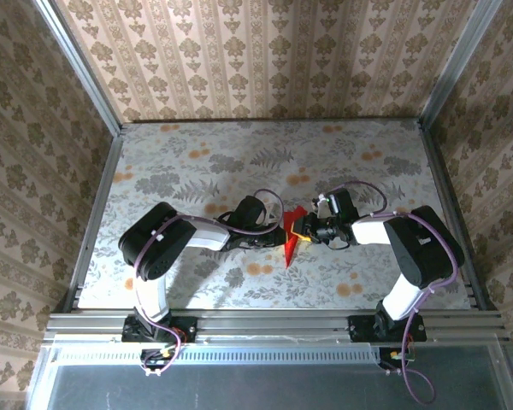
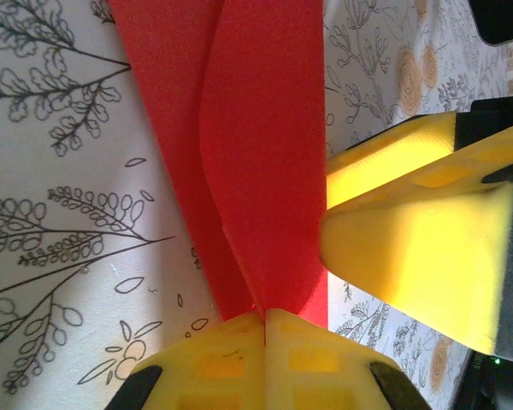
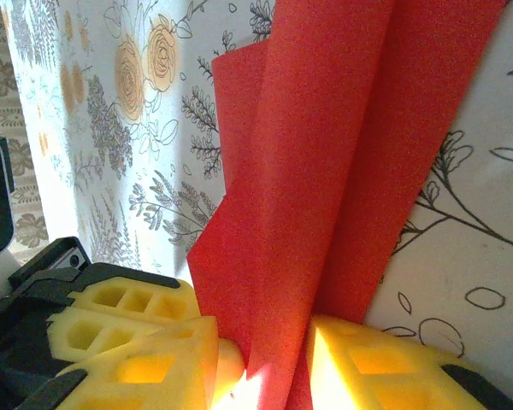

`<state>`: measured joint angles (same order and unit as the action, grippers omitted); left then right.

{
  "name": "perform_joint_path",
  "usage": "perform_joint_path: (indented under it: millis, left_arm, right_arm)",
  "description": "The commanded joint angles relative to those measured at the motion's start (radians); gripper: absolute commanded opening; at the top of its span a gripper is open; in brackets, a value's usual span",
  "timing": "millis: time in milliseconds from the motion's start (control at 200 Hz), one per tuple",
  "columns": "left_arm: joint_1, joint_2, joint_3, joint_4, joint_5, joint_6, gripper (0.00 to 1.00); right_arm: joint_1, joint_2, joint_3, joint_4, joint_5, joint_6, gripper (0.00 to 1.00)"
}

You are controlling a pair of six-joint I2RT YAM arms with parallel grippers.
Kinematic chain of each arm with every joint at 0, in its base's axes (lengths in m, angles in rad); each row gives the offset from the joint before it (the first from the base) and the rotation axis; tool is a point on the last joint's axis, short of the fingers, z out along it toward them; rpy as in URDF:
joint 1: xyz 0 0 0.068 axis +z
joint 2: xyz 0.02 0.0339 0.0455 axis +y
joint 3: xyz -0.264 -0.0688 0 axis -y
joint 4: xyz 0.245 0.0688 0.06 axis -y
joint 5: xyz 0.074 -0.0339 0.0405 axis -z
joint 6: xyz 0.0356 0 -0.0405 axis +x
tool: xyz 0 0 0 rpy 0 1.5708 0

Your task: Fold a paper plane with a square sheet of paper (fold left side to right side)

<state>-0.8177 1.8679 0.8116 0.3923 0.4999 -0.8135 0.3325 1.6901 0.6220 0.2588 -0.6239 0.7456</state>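
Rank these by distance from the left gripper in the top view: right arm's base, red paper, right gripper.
1. The red paper: pinched in the left gripper itself.
2. The right gripper: just across the paper, on its right.
3. The right arm's base: bottom right of the view.

Floral-print table top (image 1: 197, 162) inside a wallpapered enclosure
Grey leaf and orange blossom patterns cover it; striped wallpaper (image 1: 265, 51) lines the walls behind and at both sides, with an aluminium rail (image 1: 274, 323) along the near edge.
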Motion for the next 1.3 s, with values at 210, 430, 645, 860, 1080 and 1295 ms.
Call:
perform_joint_path:
  millis: [210, 430, 645, 860, 1080, 1295]
  left_arm:
    - [-0.003, 0.028, 0.025, -0.035, -0.021, 0.04, 0.0]
    - [-0.004, 0.051, 0.018, -0.043, -0.03, 0.045, 0.0]
    - [-0.015, 0.068, 0.024, -0.089, -0.064, 0.058, 0.0]
    - [-0.021, 0.083, 0.02, -0.117, -0.091, 0.058, 0.0]
    - [-0.022, 0.1, 0.034, -0.14, -0.1, 0.054, 0.0]
    - [-0.024, 0.118, 0.04, -0.143, -0.101, 0.045, 0.0]
  right_arm:
    - [0.026, 0.076, -0.021, -0.092, 0.108, -0.043, 0.35]
    - [0.025, 0.055, -0.026, -0.085, 0.096, -0.036, 0.35]
    - [0.024, 0.015, -0.052, -0.032, 0.072, -0.009, 0.34]
    - [0.023, -0.003, -0.068, 0.015, 0.047, 0.012, 0.34]
    - [0.021, -0.02, -0.079, 0.011, 0.051, 0.018, 0.33]
    - [0.018, -0.048, -0.089, 0.001, 0.052, 0.016, 0.33]
